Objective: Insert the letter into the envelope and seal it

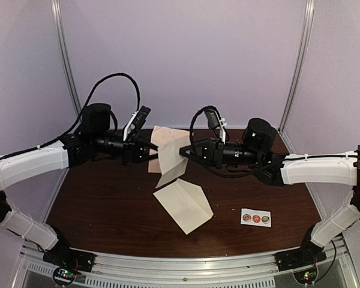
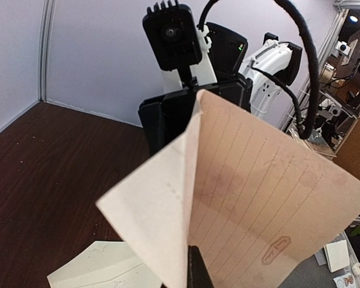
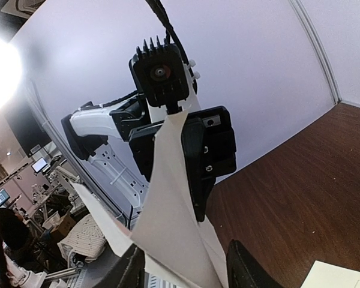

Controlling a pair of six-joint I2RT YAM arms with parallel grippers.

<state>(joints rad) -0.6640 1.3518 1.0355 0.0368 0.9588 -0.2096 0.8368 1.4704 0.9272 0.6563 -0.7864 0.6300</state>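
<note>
The letter [image 1: 171, 153], a pinkish lined sheet folded along a crease, hangs in the air between my two grippers above the table. My left gripper [image 1: 151, 150] is shut on its left edge; in the left wrist view the letter [image 2: 258, 198] covers the middle and lower right and hides all but one dark finger [image 2: 199, 271]. My right gripper [image 1: 186, 152] is open, its fingers [image 3: 127, 270] wide apart with the letter [image 3: 174, 228] passing between them. The cream envelope [image 1: 183, 205] lies flat on the table below, and shows in the left wrist view [image 2: 102, 270] and the right wrist view [image 3: 342, 277].
A small white strip of round stickers [image 1: 255, 218] lies on the dark wooden table [image 1: 102, 204] to the right of the envelope. Pale walls close the back and both sides. Both arms reach inward over the table's far half.
</note>
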